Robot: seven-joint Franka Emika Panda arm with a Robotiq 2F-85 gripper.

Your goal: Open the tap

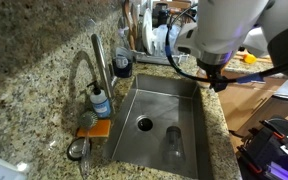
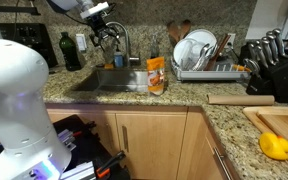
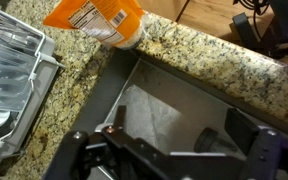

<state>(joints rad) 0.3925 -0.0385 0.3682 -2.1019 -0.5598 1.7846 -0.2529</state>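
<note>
The tap (image 1: 97,58) is a tall brushed-silver faucet with an arched spout, standing on the granite counter at one long side of the sink (image 1: 189,150). It also shows in an exterior view (image 2: 125,42). My gripper (image 1: 216,82) hangs over the opposite rim of the sink, apart from the tap, and shows in both exterior views (image 2: 107,40). In the wrist view the gripper (image 3: 179,128) is open and empty, looking down into the sink basin (image 3: 149,105). The tap is out of the wrist view.
A blue-labelled soap bottle (image 1: 102,101) and an orange sponge (image 1: 95,127) sit by the tap's base. A glass (image 1: 174,137) lies in the sink. An orange container (image 2: 156,76) and a dish rack (image 2: 203,60) stand on the counter beside it. A knife block (image 2: 272,68) is further along.
</note>
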